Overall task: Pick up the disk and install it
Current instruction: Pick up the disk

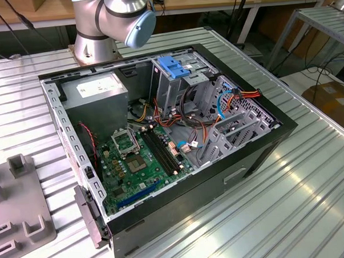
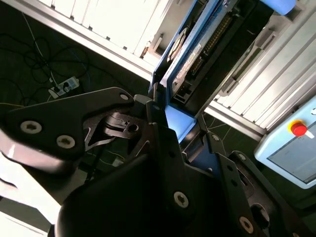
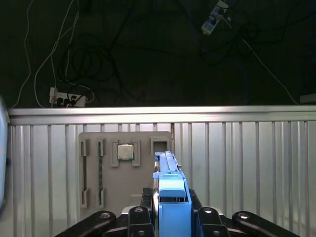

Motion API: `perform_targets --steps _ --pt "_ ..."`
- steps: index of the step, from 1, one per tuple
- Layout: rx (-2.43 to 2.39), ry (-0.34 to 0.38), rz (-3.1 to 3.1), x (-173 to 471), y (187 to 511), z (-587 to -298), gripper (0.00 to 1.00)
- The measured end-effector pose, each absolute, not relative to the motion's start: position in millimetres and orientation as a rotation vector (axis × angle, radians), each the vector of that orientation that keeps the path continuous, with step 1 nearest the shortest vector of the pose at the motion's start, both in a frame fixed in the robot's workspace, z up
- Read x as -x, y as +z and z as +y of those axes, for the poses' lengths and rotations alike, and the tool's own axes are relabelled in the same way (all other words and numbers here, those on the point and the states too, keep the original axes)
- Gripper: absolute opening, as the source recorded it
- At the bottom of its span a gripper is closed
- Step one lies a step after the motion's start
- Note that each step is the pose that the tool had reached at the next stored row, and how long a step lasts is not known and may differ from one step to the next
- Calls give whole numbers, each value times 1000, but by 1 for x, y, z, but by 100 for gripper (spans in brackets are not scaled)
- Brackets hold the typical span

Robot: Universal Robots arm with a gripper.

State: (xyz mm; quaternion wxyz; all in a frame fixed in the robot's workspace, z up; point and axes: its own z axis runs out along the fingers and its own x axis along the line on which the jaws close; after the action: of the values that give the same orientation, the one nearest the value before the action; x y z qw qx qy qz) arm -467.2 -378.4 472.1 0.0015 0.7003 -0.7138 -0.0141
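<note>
From where I stand, the gripper point(image 3: 170, 196) has its black fingers point(image 2: 148, 116) closed tight on one short end of the disk point(image 2: 195, 54). They pinch the bright blue plastic frame from both sides, and the rest of the drive juts out past the fingertips, held on edge. In the first wrist view it hangs in the air above the ribbed metal worktop point(image 3: 247, 163), over a grey fixture tray point(image 3: 126, 185) that has a processor chip point(image 3: 125, 152) seated in one pocket and a vacant pocket just beside it. The open computer case point(image 1: 259, 154) lies on its side on the same worktop, with a blue handle piece point(image 1: 175, 67) on top of its metal cage. I'd judge the disk to be stiff and fairly dense for its size, a metal slab that won't bend. The plastic frame is the weaker and slicker part, likely to flex or slide a little under the pads. Gripped at one end, its weight has leverage on the fingers, so it could tilt if the hold loosens. It looks shock-sensitive too, with a connector row along one edge that shouldn't be knocked. The frame's flat sides seem the right place to hold, well clear of that connector and the labelled face.
</note>
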Motion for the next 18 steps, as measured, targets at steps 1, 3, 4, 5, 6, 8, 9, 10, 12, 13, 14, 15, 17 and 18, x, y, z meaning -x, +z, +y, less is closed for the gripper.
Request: perform_targets --steps 1,3,4,5,6,8,9,10,12,13,14,15,17,18 --pt "-2198 -44 -2240 467 475 -378 37" --pt "-2198 -44 -2240 467 485 -378 37" --pt "-2198 -44 -2240 467 487 -378 37" --pt "-2198 -44 -2240 467 490 -378 37" --pt "-2198 -44 -2240 467 493 -378 37" --pt "-2198 -44 -2240 467 498 -378 37" --pt "-2198 -44 -2240 467 500 -378 37" --pt "-2198 -44 -2240 467 501 -378 37" --pt "-2198 -44 -2240 467 501 -378 37" --pt "-2198 -44 -2240 467 501 -378 37" --pt "-2198 -44 -2240 467 501 -378 37" --pt "-2198 -44 -2240 467 501 -378 37" --pt "-2198 -44 -2240 466 501 -378 37" --pt "-2198 -44 -2240 465 501 -378 37"
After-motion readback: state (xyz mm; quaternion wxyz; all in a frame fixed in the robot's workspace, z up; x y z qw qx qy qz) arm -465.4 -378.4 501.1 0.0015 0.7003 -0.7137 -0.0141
